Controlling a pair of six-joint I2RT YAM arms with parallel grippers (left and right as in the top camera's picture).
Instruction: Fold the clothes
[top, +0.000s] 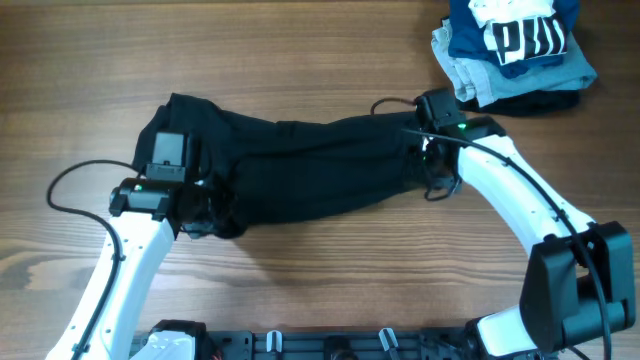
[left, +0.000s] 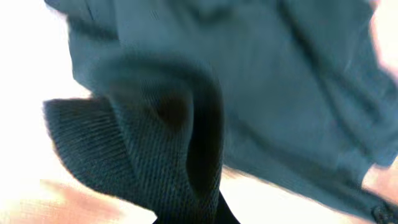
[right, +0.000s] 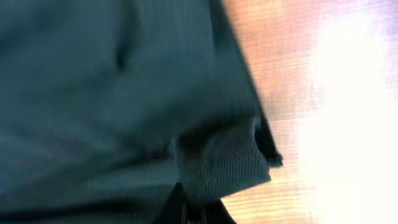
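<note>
The clothes, one black shirt (top: 300, 165), lies bunched in a long band across the middle of the wooden table. My left gripper (top: 200, 203) is shut on the shirt's left end. In the left wrist view a ribbed fold of the shirt (left: 161, 162) runs down into the gripper (left: 196, 216). My right gripper (top: 432, 165) is shut on the shirt's right end. Seen from the right wrist, a ribbed corner of fabric (right: 230, 165) is pinched in the gripper (right: 194, 213). Cloth hides the fingertips in the left wrist view.
A pile of other garments (top: 515, 50), navy with white lettering on pale blue-grey ones, sits at the back right corner, close behind the right arm (top: 520, 200). Bare wood (top: 300, 60) lies behind and in front of the shirt.
</note>
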